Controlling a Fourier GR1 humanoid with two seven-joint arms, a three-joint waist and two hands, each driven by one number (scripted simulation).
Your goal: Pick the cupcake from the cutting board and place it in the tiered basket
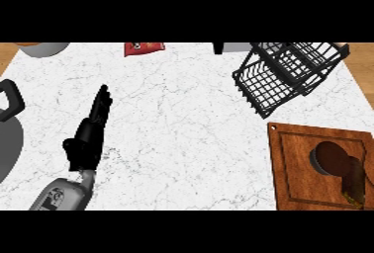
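The cupcake (pixel 332 159), with a dark brown top and a grey wrapper, sits on the wooden cutting board (pixel 294 170) at the lower right. A dark brown streak runs from the cupcake toward the lower edge; I cannot tell what it is. The black wire tiered basket (pixel 288 74) stands at the back right, just beyond the board. My left hand (pixel 89 133) rests on the counter at the left, open with straight fingers pointing away from me, far from the board and holding nothing. No right hand shows.
A grey pan (pixel 6 148) with a black handle (pixel 12 99) lies at the left edge. At the back edge are a grey bowl (pixel 44 48), a red packet (pixel 144 48) and a grey block (pixel 235 48). White marble counter (pixel 182 128) spans the middle.
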